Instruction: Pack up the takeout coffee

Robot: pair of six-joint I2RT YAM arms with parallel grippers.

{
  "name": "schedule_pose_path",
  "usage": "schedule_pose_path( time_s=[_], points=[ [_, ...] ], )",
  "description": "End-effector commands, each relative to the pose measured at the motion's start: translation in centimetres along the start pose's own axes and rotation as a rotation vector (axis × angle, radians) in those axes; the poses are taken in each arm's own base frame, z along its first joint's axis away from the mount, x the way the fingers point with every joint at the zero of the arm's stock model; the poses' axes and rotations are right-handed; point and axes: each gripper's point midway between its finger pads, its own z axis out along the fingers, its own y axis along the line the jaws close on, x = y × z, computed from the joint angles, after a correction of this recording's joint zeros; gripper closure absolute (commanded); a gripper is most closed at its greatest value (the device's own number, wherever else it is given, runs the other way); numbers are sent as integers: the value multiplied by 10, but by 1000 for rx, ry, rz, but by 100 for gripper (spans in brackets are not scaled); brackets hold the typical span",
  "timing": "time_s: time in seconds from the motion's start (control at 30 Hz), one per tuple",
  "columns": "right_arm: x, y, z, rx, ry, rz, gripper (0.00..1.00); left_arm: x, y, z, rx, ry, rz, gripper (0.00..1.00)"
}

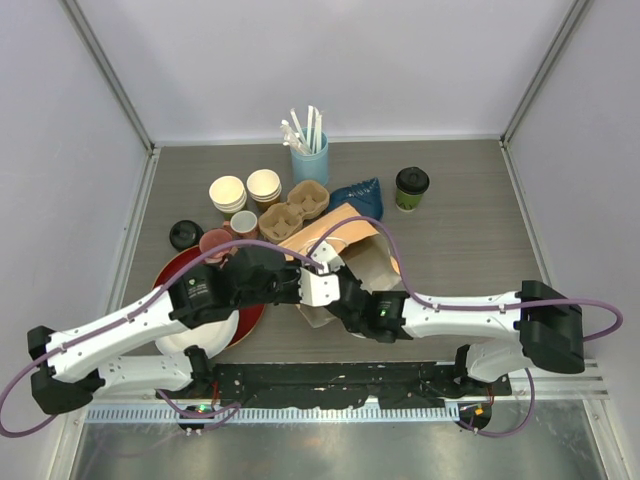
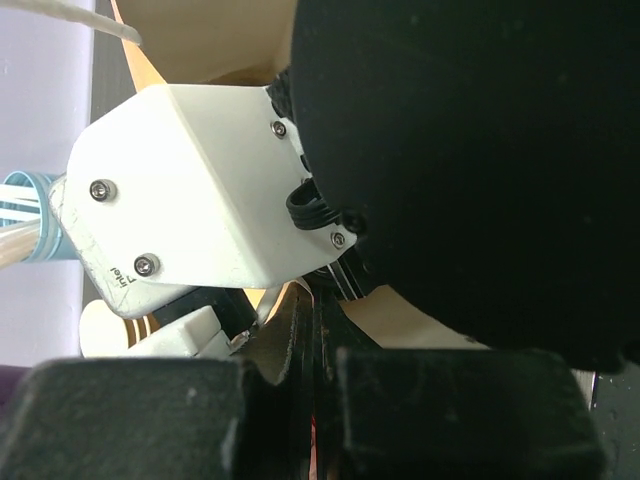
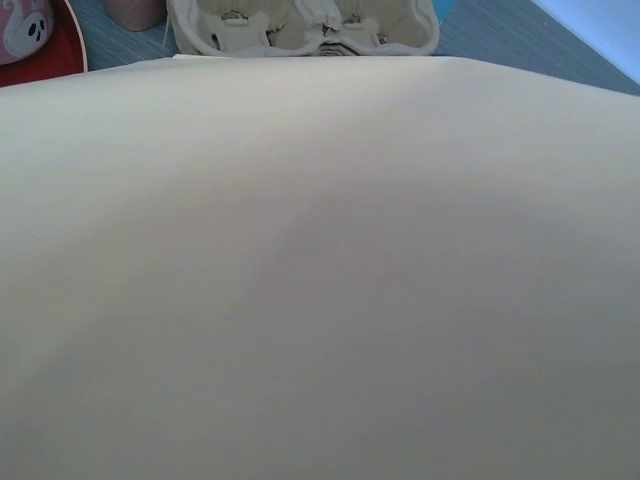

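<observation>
The green-sided takeout coffee cup [image 1: 411,188] with a black lid stands upright at the back right of the table. No lidded kraft-brown cup is in view. A brown paper bag [image 1: 352,243] lies in the middle, and both arms meet at its near left edge. My left gripper [image 1: 298,287] is shut, and in the left wrist view [image 2: 318,360] a thin edge of the bag [image 2: 440,330] sits between its jaws. My right gripper [image 1: 330,275] is against the bag. The bag's paper [image 3: 320,280] fills the right wrist view and hides its fingers.
A pulp cup carrier [image 1: 295,208] sits behind the bag and shows in the right wrist view [image 3: 300,25]. Lidless stacked cups [image 1: 228,192], a blue cup of straws [image 1: 309,155], a blue packet [image 1: 360,195], a loose black lid [image 1: 184,234], a pink mug [image 1: 215,243] and a red plate [image 1: 175,272] stand around it.
</observation>
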Motion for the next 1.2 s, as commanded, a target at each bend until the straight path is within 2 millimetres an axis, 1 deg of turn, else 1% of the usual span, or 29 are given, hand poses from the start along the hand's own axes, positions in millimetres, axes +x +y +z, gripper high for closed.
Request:
schedule_pose_path(
  time_s=[0.0,0.1,0.13,0.17,0.23,0.27,0.3,0.37,0.47,0.57,0.7,0.83,0.87,0.9,0.93,1.03,1.13,1.17],
  points=[
    [-45,18,6,-71,-108,75,99,-48,-15,2,87,-227,11,100],
    [-45,21,10,-85,-101,79,99,-51,-15,2,84,-249,14,100],
    [-43,21,13,-86,-94,80,99,-53,-15,1,83,-262,14,100],
    [-42,18,18,-82,-92,93,99,-53,-15,2,80,-261,9,100],
    [-39,19,24,-111,-81,120,99,-54,-14,3,72,-268,-11,100],
    [-41,19,26,-120,-92,139,99,-55,-13,2,71,-271,-12,100],
    [-37,18,30,-136,-85,160,99,-55,-13,2,71,-271,-13,100],
    [-43,14,29,-145,-112,194,99,-53,-12,3,65,-268,-19,100],
    [-53,15,25,-173,-150,223,99,-54,-9,3,52,-270,-42,100],
    [-53,15,26,-177,-158,233,98,-56,-8,3,50,-275,-52,100],
    [-52,12,30,-157,-144,226,81,-55,-8,3,48,-273,-60,100],
    [-55,8,29,-148,-151,224,75,-53,-5,2,41,-267,-93,100],
    [-56,7,28,-146,-152,220,71,-52,-4,2,37,-264,-105,100],
    [-58,6,26,-147,-156,222,69,-50,-3,2,35,-259,-128,100],
    [-61,4,24,-150,-161,219,69,-48,2,1,22,-254,-152,100],
    [-68,0,18,-166,-183,226,69,-43,7,1,18,-247,-195,100],
    [-69,6,14,-205,-180,215,69,-41,12,1,3,-248,-210,100],
    [-72,5,12,-210,-183,219,66,-41,13,0,0,-249,-218,100]
  ],
)
